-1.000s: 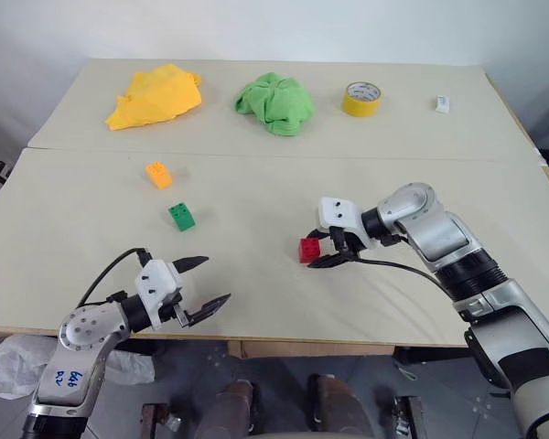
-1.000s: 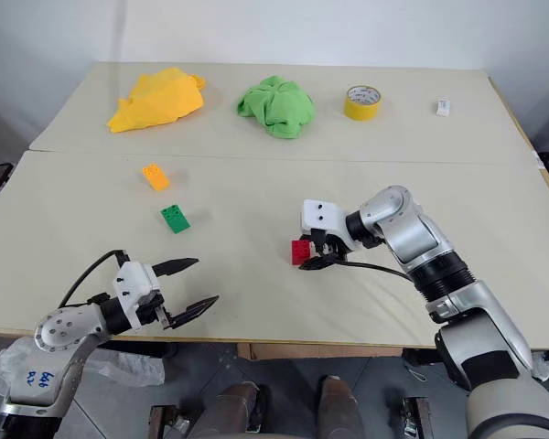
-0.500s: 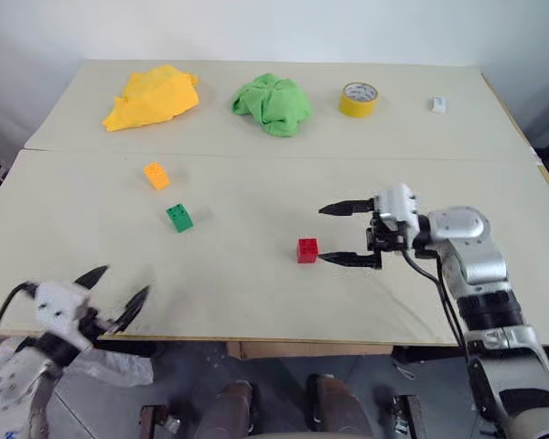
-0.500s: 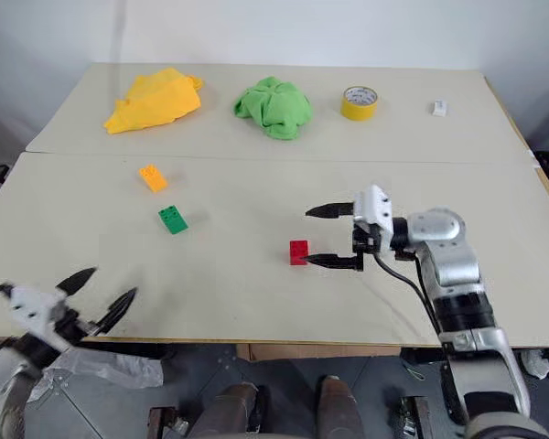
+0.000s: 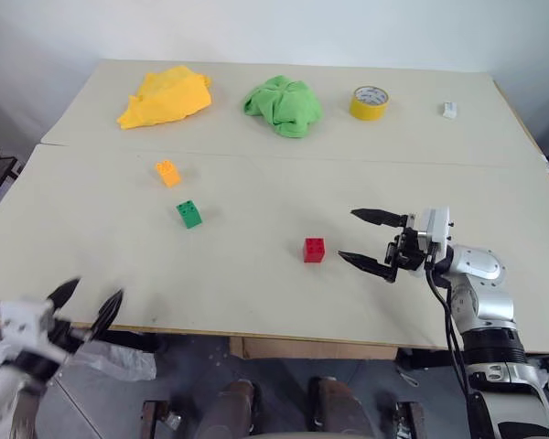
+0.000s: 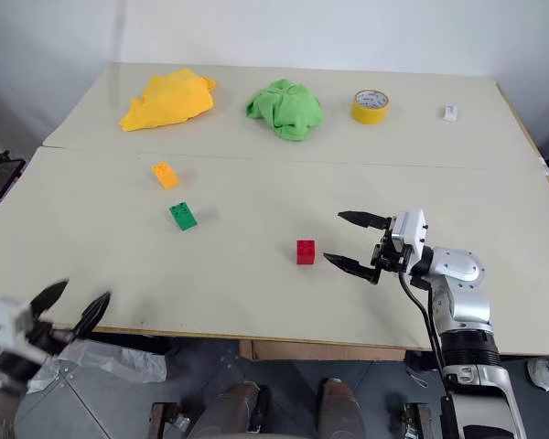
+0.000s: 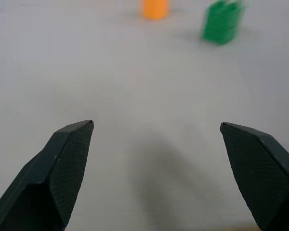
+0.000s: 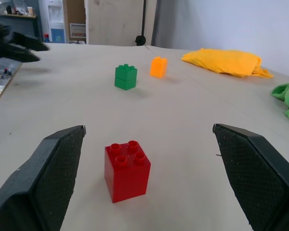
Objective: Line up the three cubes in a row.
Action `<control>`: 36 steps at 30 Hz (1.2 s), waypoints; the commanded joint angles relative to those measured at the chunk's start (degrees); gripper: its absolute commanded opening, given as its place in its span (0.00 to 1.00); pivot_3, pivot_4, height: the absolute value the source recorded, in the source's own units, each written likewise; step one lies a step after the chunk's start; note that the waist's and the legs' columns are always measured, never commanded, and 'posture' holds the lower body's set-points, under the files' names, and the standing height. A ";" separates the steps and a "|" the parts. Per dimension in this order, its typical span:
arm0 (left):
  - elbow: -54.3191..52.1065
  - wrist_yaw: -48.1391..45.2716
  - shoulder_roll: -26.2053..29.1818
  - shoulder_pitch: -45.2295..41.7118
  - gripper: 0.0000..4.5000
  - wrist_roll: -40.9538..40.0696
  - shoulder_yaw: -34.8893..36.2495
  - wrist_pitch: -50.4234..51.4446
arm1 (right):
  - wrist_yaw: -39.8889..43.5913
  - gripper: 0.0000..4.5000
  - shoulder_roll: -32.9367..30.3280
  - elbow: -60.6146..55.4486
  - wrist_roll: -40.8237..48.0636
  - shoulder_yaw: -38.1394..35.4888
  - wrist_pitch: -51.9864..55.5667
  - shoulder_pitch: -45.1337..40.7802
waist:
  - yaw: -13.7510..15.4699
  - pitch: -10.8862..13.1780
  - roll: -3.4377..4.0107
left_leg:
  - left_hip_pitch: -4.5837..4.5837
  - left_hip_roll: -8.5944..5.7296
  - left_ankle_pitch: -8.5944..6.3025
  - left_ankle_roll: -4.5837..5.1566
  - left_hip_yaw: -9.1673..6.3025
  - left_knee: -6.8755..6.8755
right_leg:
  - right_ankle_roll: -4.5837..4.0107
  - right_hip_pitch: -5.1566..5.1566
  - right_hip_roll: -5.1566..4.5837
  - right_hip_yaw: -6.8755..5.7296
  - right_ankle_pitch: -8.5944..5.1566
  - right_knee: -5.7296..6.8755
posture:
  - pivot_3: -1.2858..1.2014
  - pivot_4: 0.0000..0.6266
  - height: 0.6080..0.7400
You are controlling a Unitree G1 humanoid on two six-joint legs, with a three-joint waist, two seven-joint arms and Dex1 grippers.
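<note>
The orange cube (image 5: pixel 168 172), green cube (image 5: pixel 189 213) and red cube (image 5: pixel 315 250) sit mid-tabletop in a loose, bent line, so straightening seems left. Right gripper (image 5: pixel 368 238) and left gripper (image 5: pixel 84 303) are spread, empty.

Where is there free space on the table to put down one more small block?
The table is bare between the green cube and the red cube. The far edge is crowded with the yellow cloth, green cloth and tape roll.
</note>
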 commanded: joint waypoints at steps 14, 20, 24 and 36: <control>44.59 -14.17 7.73 -49.89 1.00 13.68 -23.51 -2.41 | -5.40 0.99 -1.00 -12.10 0.29 1.15 2.17 5.04 | -2.04 -0.03 -0.01 | -0.04 -0.10 0.05 0.01 0.07 -0.08 | 0.00 -0.26 0.11 -0.86 0.00 0.46 | 0.52 0.24 1.00; 55.33 -16.49 7.64 -56.19 0.96 16.22 -25.36 -6.45 | -8.18 1.00 -1.41 -15.65 0.35 0.69 3.25 7.04 | -2.57 -0.03 -0.02 | -0.05 -0.10 0.06 0.01 0.11 0.05 | 0.00 -0.24 0.11 -0.90 0.00 0.51 | 0.52 0.24 1.00; 57.44 -19.58 7.94 -57.50 0.74 16.46 -25.75 -7.73 | -9.13 1.00 -1.82 -16.44 0.14 0.38 3.01 8.41 | -2.45 -0.03 -0.02 | -0.06 -0.10 0.06 0.02 0.11 0.07 | 0.00 -0.24 0.10 -0.89 0.00 0.55 | 0.52 0.24 1.00; 49.80 -33.38 7.87 -61.21 0.34 18.10 -31.39 -9.24 | -9.99 1.00 -4.60 -16.61 0.28 -1.44 1.89 10.65 | -1.78 -0.01 -0.04 | -0.08 -0.13 0.06 0.03 0.11 0.15 | 0.00 -0.28 0.09 -0.85 0.00 0.74 | 0.52 0.24 1.00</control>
